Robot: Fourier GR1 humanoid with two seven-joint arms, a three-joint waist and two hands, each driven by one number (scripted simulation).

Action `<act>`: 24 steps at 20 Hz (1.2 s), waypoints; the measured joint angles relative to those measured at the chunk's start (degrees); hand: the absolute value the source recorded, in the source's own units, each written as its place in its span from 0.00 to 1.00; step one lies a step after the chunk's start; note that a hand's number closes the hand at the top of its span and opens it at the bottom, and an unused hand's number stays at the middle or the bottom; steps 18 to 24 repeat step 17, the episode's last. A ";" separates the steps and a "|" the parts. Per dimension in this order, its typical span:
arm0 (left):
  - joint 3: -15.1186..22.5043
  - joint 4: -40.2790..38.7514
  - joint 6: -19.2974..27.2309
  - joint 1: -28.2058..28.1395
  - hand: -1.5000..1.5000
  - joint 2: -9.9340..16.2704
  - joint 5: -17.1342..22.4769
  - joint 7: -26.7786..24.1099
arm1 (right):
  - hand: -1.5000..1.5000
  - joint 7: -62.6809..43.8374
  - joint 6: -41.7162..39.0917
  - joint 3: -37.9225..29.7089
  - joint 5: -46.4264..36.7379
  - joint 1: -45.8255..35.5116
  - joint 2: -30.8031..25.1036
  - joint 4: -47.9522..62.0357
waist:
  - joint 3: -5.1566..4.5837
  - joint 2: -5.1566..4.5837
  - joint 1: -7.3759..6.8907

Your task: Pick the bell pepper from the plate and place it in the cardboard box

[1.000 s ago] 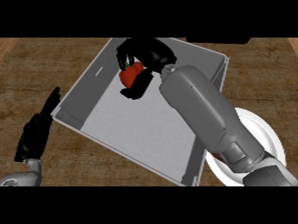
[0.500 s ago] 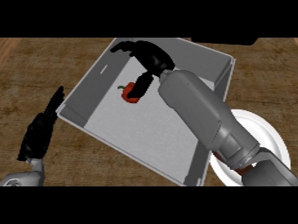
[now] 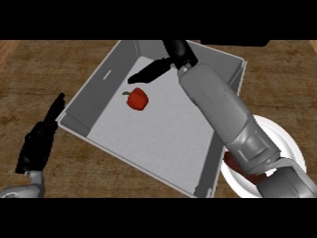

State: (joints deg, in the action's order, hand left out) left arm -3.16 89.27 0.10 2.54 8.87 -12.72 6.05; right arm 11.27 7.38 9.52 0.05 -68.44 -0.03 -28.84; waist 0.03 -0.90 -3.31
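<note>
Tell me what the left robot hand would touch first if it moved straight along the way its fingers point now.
Probably the near left wall of the box. The left robot hand points up and slightly right, toward that wall, though the hand's height against the rim is unclear.

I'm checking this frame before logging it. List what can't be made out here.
- Plate, head view: mostly covered by the right forearm; a reddish patch under the arm cannot be identified.
- Right hand: its upper part merges with a dark shape at the top edge.
- Cardboard box: near right wall hidden by the forearm.
- Left hand: seen edge-on, palm hidden.
</note>
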 measured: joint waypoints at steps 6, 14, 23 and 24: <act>0.29 -0.38 1.04 -0.67 0.50 -0.59 -1.02 -0.65 | 0.00 2.81 -2.28 -8.61 5.52 -2.04 -5.88 4.35 | -0.02 0.00 0.81; 0.33 -0.01 0.50 -1.09 0.50 -0.53 -0.74 -1.38 | 0.00 7.16 -10.42 -15.58 8.92 -1.72 -19.02 11.50 | 0.04 -0.47 0.24; 0.38 -0.71 0.79 -0.11 0.50 -0.71 -1.03 -1.61 | 0.00 9.61 -15.17 -16.68 9.16 -0.94 -23.46 13.62 | 0.07 -0.74 -0.03; 0.38 -0.71 0.79 -0.11 0.50 -0.71 -1.03 -1.61 | 0.00 9.61 -15.17 -16.68 9.16 -0.94 -23.46 13.62 | 0.07 -0.74 -0.03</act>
